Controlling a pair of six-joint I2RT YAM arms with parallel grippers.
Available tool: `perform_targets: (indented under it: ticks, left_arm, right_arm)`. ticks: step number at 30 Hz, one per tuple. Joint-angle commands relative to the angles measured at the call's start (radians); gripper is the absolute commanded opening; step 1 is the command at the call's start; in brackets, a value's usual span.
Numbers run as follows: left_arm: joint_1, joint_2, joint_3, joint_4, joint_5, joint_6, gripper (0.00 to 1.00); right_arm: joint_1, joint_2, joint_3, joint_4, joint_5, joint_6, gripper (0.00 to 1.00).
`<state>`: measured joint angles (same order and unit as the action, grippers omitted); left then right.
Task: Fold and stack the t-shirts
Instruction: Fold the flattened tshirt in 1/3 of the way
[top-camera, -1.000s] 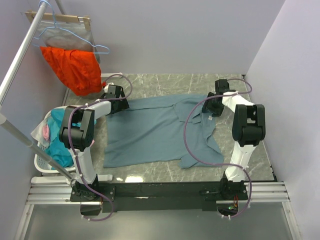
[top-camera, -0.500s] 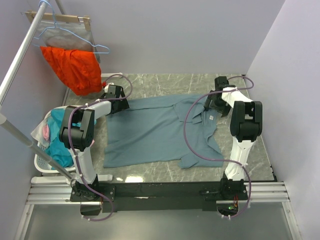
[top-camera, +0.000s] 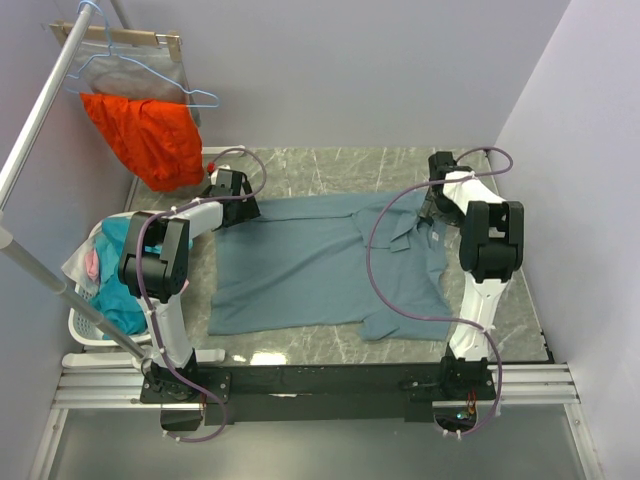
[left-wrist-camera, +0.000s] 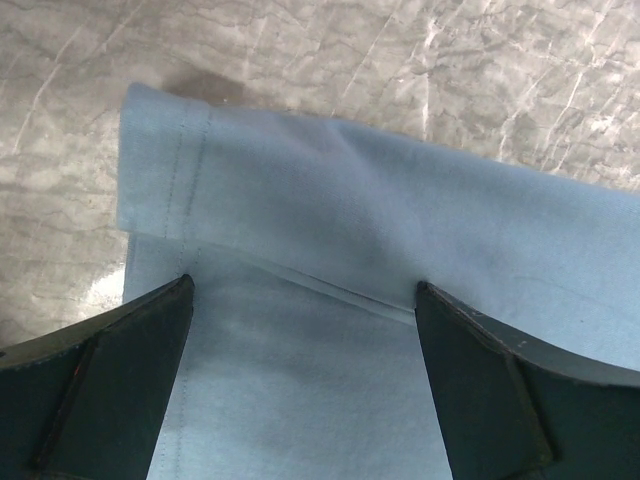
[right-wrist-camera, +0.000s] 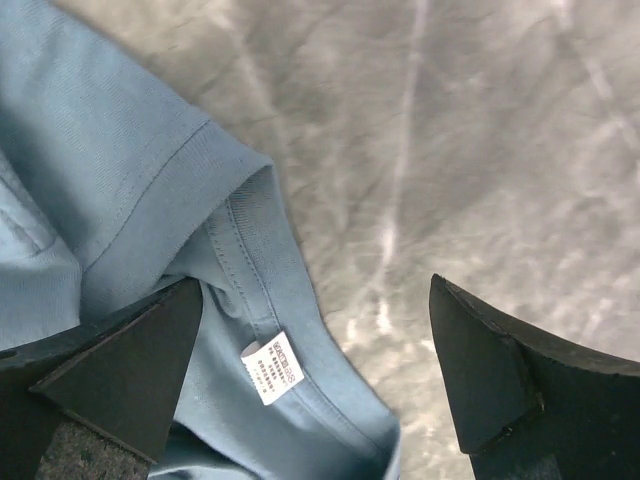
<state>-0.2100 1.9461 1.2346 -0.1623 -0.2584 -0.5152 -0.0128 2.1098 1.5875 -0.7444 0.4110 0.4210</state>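
Slate-blue t-shirt (top-camera: 300, 270) spread on marble worktop (top-camera: 330, 165). Left claw (left-wrist-camera: 300, 300) and right claw (right-wrist-camera: 315, 300) both gape wide, empty; the right seems mostly beside the collar (right-wrist-camera: 245, 265), so closing may miss cloth.

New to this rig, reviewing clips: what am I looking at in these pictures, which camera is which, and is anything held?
Two robot arms are bolted at the near edge of a marble table. The overhead picture shows both, left arm and right arm, reaching to a slate-blue t-shirt spread on it. The other two pictures come from wrist cameras; the dark wedges are each arm's jaws. The left looks on a stitched hem, the right on the neck with its white label. Both jaws stand open; nothing is held.
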Motion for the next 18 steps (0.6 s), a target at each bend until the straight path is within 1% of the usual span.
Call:
perform_targets:
  ticks: [1, 3, 4, 5, 6, 8, 10, 11, 12, 13, 14, 15, 16, 17, 18]
  left_arm:
    - [0.003, 0.011, 0.031, -0.026, -0.002, 0.027, 0.98]
    - [0.003, 0.014, 0.045, -0.049, -0.008, 0.043, 0.98]
    - [0.003, 0.02, 0.051, -0.06, -0.024, 0.055, 0.98]
    - [0.0, 0.02, 0.058, -0.069, -0.039, 0.066, 0.98]
    - [0.0, 0.016, 0.063, -0.084, -0.048, 0.082, 0.98]
    - [0.0, 0.014, 0.077, -0.1, -0.081, 0.092, 0.98]
    - [0.0, -0.002, 0.077, -0.099, -0.078, 0.093, 0.98]
    - [0.0, -0.013, 0.063, -0.088, -0.053, 0.092, 0.99]
    - [0.0, -0.035, 0.054, -0.076, -0.033, 0.092, 0.99]
    - [0.0, -0.047, 0.048, -0.05, -0.012, 0.092, 0.99]
    - [0.0, -0.056, 0.036, -0.039, 0.017, 0.092, 0.99]
    - [0.0, -0.077, 0.032, -0.031, 0.031, 0.083, 0.99]
    - [0.0, -0.087, 0.031, -0.029, 0.039, 0.078, 0.99]
    - [-0.002, -0.095, 0.032, -0.031, 0.045, 0.073, 0.99]
    - [-0.002, -0.108, 0.032, -0.032, 0.06, 0.063, 0.99]
  right_arm:
    - [-0.012, 0.042, 0.038, -0.101, 0.172, -0.047, 1.0]
    - [-0.013, 0.055, 0.075, -0.136, 0.233, -0.038, 1.0]
    - [-0.016, 0.071, 0.094, -0.16, 0.332, -0.031, 1.0]
    - [-0.021, 0.079, 0.136, -0.185, 0.374, -0.024, 1.0]
    - [-0.03, 0.085, 0.153, -0.212, 0.38, -0.021, 1.0]
    - [-0.047, 0.088, 0.18, -0.211, 0.353, -0.024, 1.0]
    - [-0.046, 0.073, 0.19, -0.199, 0.362, -0.024, 1.0]
    - [-0.046, 0.062, 0.193, -0.202, 0.367, -0.012, 1.0]
    - [-0.046, 0.043, 0.183, -0.173, 0.333, -0.019, 1.0]
    - [-0.046, -0.012, 0.166, -0.146, 0.296, -0.03, 1.0]
    - [-0.039, -0.049, 0.114, -0.113, 0.226, -0.033, 1.0]
    - [-0.039, -0.086, 0.082, -0.043, 0.178, -0.039, 1.0]
    - [-0.038, -0.156, 0.053, -0.009, 0.125, -0.042, 1.0]
    - [-0.039, -0.184, 0.008, 0.017, 0.013, -0.041, 1.0]
    - [-0.039, -0.207, -0.01, 0.06, -0.053, -0.039, 1.0]
